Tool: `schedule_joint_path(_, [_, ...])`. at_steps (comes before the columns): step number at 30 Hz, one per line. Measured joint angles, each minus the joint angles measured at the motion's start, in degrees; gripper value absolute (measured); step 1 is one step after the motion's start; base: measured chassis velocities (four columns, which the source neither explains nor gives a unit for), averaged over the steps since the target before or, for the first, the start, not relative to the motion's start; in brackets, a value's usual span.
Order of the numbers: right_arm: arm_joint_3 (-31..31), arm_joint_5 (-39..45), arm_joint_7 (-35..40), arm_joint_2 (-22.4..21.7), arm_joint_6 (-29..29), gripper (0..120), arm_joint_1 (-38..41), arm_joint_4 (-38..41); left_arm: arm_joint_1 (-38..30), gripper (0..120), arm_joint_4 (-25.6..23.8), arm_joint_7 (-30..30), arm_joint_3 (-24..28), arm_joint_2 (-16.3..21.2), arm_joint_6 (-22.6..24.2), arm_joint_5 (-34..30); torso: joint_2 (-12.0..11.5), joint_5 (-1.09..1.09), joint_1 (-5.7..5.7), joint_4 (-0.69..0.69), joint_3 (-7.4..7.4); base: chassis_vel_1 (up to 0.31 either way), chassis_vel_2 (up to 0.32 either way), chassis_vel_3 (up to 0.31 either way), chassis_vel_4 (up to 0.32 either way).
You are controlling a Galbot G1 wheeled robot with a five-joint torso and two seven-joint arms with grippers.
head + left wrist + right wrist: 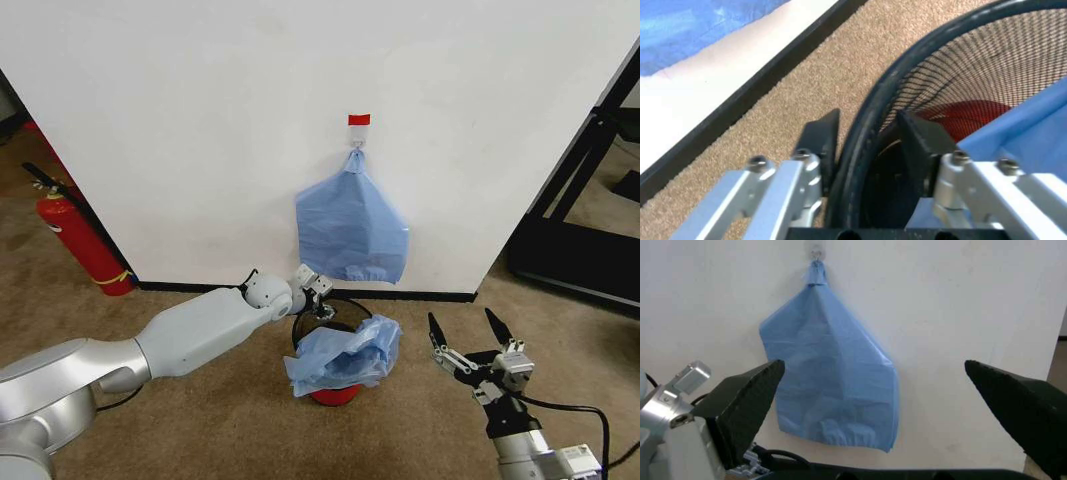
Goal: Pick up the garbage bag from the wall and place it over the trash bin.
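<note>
The left gripper point(318, 297) reaches out over the brown carpet point(200, 300) to the back rim of the trash bin point(352, 306), the side nearest the wall point(200, 120). In the left wrist view its two black fingers point(923, 147) stand astride the bin's black rim point(863, 150), one outside the mesh and one inside, set close about the rim though only partly closed; whether the pads actually press on the rim cannot be told. The bin's red base point(970, 112) shows through the mesh beyond the inner finger. The garbage bag point(345, 360) lies crumpled over the front and right side of the bin, its light-blue plastic draped over that part of the rim and hanging down the outside, while the back of the rim by the left gripper is bare. The right gripper point(470, 330) hovers just to the right of the bin, above the carpet, with its fingers spread wide apart and nothing between them. On the wall behind, a flat bundle of blue bags point(350, 230) hangs gathered to a point from a red-and-white hook tag point(359, 121). A red fire extinguisher point(75, 235) stands against the wall well to the left.
</note>
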Motion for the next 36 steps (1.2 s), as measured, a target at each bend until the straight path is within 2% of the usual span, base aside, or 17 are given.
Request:
schedule_joint_path(7, [-0.9,0.26,1.1,-0.22,-0.82,100,1.19,-0.58,2.01,5,-1.79,-2.58,-2.95,1.94,1.56,-3.18,0.0,-0.02,0.0,0.0,0.0,0.0,0.0,0.0,0.0])
schedule_joint_path(10, [-1.27,0.22,1.7,-0.22,-1.26,100,1.72,-0.7,2.83,3,-2.86,-5.29,-5.4,2.65,2.87,-6.69,0.01,0.0,0.0,-0.01,0.0,0.0,0.0,0.0,0.0])
schedule_joint_path(13, [-1.4,0.23,2.34,-0.34,-1.73,100,2.08,-0.84,5.28,3,-5.37,-10.13,-11.05,4.16,5.07,-12.84,0.01,-0.02,0.0,0.0,0.0,0.0,0.0,0.0,0.0])
schedule_joint_path(16, [-1.39,0.31,2.69,-0.47,-1.9,100,2.13,-1.06,7.6,3,-7.23,-12.26,-14.24,5.64,5.5,-14.87,0.01,0.02,0.0,-0.01,-0.01,0.0,0.0,0.0,0.0])
schedule_joint_path(19, [-1.56,0.44,3.07,-0.54,-2.23,100,2.4,-1.3,13.59,3,-10.42,-16.2,-19.81,7.49,6.12,-17.82,0.0,-0.04,0.0,0.02,0.0,0.0,0.0,0.0,0.0])
schedule_joint_path(21, [-2.03,0.51,3.55,-0.54,-2.81,100,2.81,-1.31,19.09,3,-13.28,-19.41,-25.52,8.18,6.33,-19.99,0.01,0.0,0.0,0.02,0.0,0.0,0.0,0.0,0.0])
schedule_joint_path(22, [-2.03,0.51,3.55,-0.54,-2.81,100,2.81,-1.31,19.09,3,-13.28,-19.41,-25.52,8.18,6.33,-19.99,0.01,0.0,0.0,0.02,0.0,0.0,0.0,0.0,0.0])
schedule_joint_path(24, [-2.56,0.6,4.06,-0.59,-3.42,100,3.36,-1.33,24.0,3,-15.57,-21.98,-31.68,7.95,6.36,-20.9,0.01,-0.02,0.0,0.02,0.0,0.0,0.0,0.0,0.0])
schedule_joint_path(27, [-3.24,1.44,4.96,-0.74,-4.53,100,3.81,-1.29,29.22,3,-18.08,-25.55,-38.15,6.32,6.01,-22.02,0.01,0.0,0.0,0.03,-0.01,0.0,0.0,0.0,0.0])
schedule_joint_path(36, [-3.33,1.08,6.59,-1.22,-5.78,100,3.63,-1.43,35.05,3,-20.07,-35.36,-42.96,2.43,3.3,-26.31,0.01,0.0,0.0,0.01,0.0,0.0,0.0,0.0,0.0])
